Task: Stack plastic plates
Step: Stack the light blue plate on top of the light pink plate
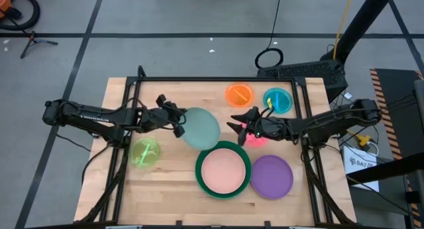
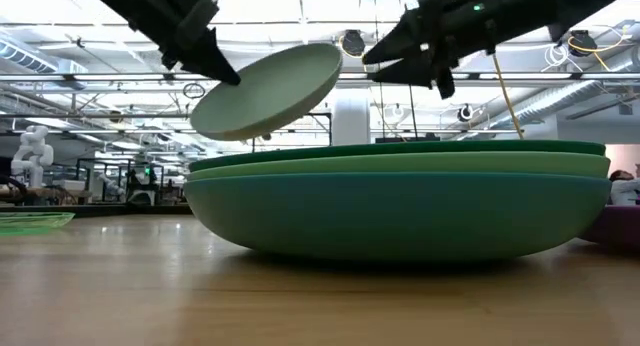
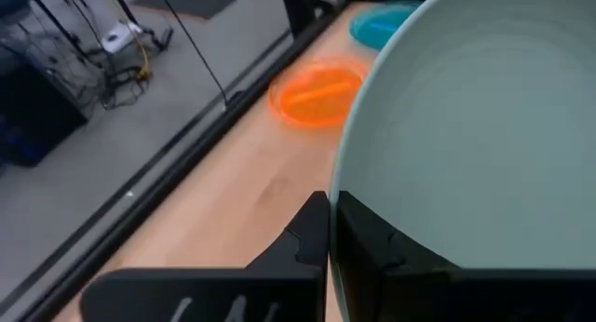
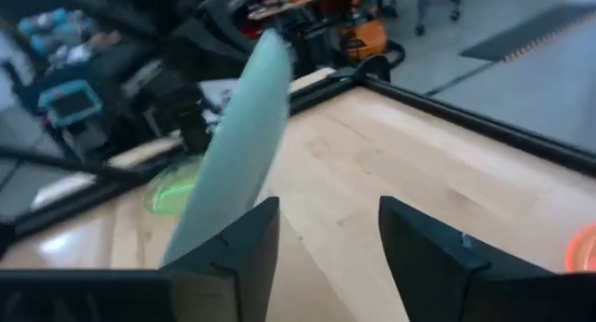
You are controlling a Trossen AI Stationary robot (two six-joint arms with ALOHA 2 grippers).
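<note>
My left gripper point(image 1: 177, 123) is shut on a mint plate point(image 1: 201, 128), which hangs tilted in the air in the low view point(image 2: 270, 89). My right gripper point(image 1: 236, 122) is open and touches nothing. It hovers to the right of the mint plate, above a small magenta plate point(image 1: 257, 140). In its wrist view the gripper point(image 4: 321, 220) faces the mint plate edge-on point(image 4: 233, 145). Near the table's front, a stack of large plates point(image 1: 223, 169) has a pink plate on top of a dark green one. In the low view its sides are dark green, light green and teal point(image 2: 400, 211). My left gripper pinches the mint plate's rim point(image 3: 349, 196) on the plate's left side. One finger point(image 3: 312, 238) is on the outside and the other point(image 3: 382, 252) on the inner face. The fingers slant down from the table's left. The plate is lifted clear and tilted, with its right side higher.
A purple plate point(image 1: 271, 177) lies right of the stack. A yellow-green plate point(image 1: 144, 152) lies on the left. An orange plate point(image 1: 239, 94) and a small teal plate point(image 1: 277, 100) sit near the far edge. A black frame point(image 1: 199, 79) borders the table.
</note>
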